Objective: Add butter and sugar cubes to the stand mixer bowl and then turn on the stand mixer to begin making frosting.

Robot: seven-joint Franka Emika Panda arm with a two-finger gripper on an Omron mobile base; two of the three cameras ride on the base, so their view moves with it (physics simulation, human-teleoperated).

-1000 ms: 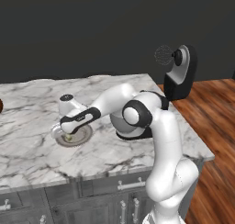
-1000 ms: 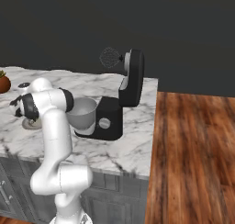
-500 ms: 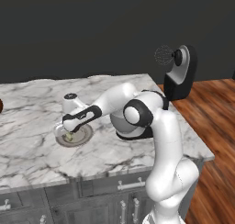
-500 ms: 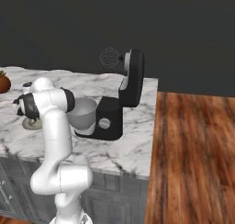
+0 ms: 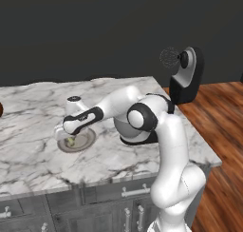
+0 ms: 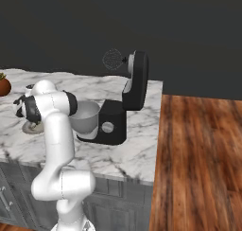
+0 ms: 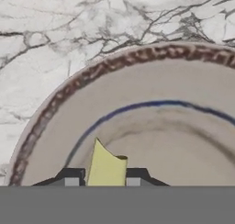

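Left base view: we are seeing the white arm reaching from the lower right toward the left centre of the frame, its tool (image 5: 68, 137) hanging low over the round grey plate (image 5: 81, 143) on the marble tabletop (image 5: 33, 117). A pale-yellow speck on the plate, directly under the tool, is the butter (image 5: 71, 141). The stand mixer (image 5: 186, 79) is standing at the upper right with its black head tilted up and the wire whisk (image 5: 168, 57) pointing left. The stand mixer bowl (image 5: 119, 128) is showing as a grey curve behind the arm's elbow at the centre of the frame.

Right base view: we are seeing the stand mixer (image 6: 124, 107) at the centre, the silver knob (image 6: 108, 127) on its base, and the stand mixer bowl (image 6: 85, 117) sitting on that base just to its left. The plate (image 6: 32, 128) is lying at the left edge, partly behind the arm. A reddish pot (image 6: 4, 85) is sitting at the far left of the tabletop.

Hand view: we are looking down into the plate (image 7: 151, 126), with its brown-speckled rim and thin blue ring. At the bottom centre the tool (image 7: 103, 181) is pinching the butter (image 7: 106, 167), its two dark fingertips (image 7: 69, 177) pressing against either side of the yellow stick.
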